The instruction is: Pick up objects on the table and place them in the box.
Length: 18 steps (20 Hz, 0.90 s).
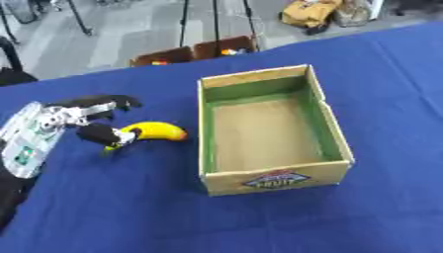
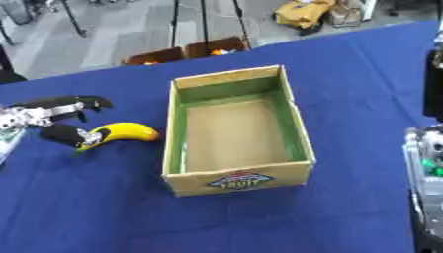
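A: What's at the far left?

B: The robot's left hand, coming in from the left edge on a silver and black forearm. Its fingers are spread wide, the upper ones arched above the fruit and the thumb lying against the stem end of the banana. It is not a pinch on that end, as the upper fingers stand clear of the peel.

A: And the banana itself?

B: Yellow, with a greenish tip at the stem end. It lies on the blue cloth of the bench, its rounded end pointing right toward the box, with a strip of blue cloth showing between them. It seems to be resting on the cloth, not lifted.

A: Moving right, the box?

B: An open cardboard box near the middle of the bench. Its inner walls are green, its floor plain brown, and nothing lies inside. The near wall carries a printed label with red and dark lettering that I cannot read.

A: And on the right side?

B: Only the right eye view shows it: part of the robot's right arm at the right edge, silver with a small green light, well apart from the box. The right hand itself shows only in part, so little can be said of its fingers.

A: Anything beyond the bench?

B: Two low brown crates on the floor behind the far edge, holding something small and colourful.
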Motion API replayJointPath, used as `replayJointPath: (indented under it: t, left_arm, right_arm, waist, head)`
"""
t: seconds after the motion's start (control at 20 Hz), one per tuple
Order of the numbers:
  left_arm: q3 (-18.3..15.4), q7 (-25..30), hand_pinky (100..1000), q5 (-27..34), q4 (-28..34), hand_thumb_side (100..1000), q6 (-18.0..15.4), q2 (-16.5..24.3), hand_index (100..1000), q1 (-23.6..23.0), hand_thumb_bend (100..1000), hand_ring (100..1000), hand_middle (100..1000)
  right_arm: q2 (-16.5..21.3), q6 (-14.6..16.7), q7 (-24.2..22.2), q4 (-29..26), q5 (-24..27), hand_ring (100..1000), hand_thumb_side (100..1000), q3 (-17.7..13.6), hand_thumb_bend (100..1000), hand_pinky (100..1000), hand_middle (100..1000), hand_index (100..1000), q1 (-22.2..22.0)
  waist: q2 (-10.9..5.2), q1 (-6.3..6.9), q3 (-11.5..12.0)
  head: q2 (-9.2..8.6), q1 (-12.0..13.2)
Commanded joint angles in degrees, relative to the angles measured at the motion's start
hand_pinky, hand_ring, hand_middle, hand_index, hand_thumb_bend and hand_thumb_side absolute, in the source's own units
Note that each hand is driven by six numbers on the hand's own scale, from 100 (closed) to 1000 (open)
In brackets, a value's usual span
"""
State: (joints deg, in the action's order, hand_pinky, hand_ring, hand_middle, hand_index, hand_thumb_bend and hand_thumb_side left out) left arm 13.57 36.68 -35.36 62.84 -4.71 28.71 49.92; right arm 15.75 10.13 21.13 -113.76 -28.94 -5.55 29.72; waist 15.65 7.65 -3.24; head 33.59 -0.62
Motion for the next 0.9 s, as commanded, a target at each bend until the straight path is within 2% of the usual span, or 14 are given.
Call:
replayJointPath:
  t: [0.05, 0.35, 0.9]
  left_arm:
    - [-1.0, -1.0, 913, -0.8, -1.0, 559, -0.1, 0.6, 1000, 1.3, 228, 984, 1000]
    - [-1.9, -1.2, 1000, -2.6, -3.4, 606, -0.6, 0.1, 1000, 1.7, 363, 1000, 1000]
    - [-3.3, -4.8, 1000, -6.3, -6.7, 588, -1.2, -0.9, 1000, 2.0, 332, 1000, 1000]
  right_arm:
    - [0.4, 0.0, 0.0, -0.8, 0.5, 874, 1000, 0.2, 100, 798, 690, 924, 0.9]
    - [0.5, 0.0, 0.0, -0.8, 0.6, 872, 1000, 0.2, 100, 800, 688, 923, 1.1]
    - [0.6, 0.0, -0.1, -0.8, 0.8, 870, 1000, 0.4, 100, 802, 683, 924, 1.5]
  waist:
    - [-0.76, -0.26, -0.2]
    - [-0.42, -0.13, -0.7]
    - [0.35, 0.26, -1.5]
  head:
    - [-1.02, 0.0]
    - [-1.76, -0.3]
    - [-3.38, -0.3]
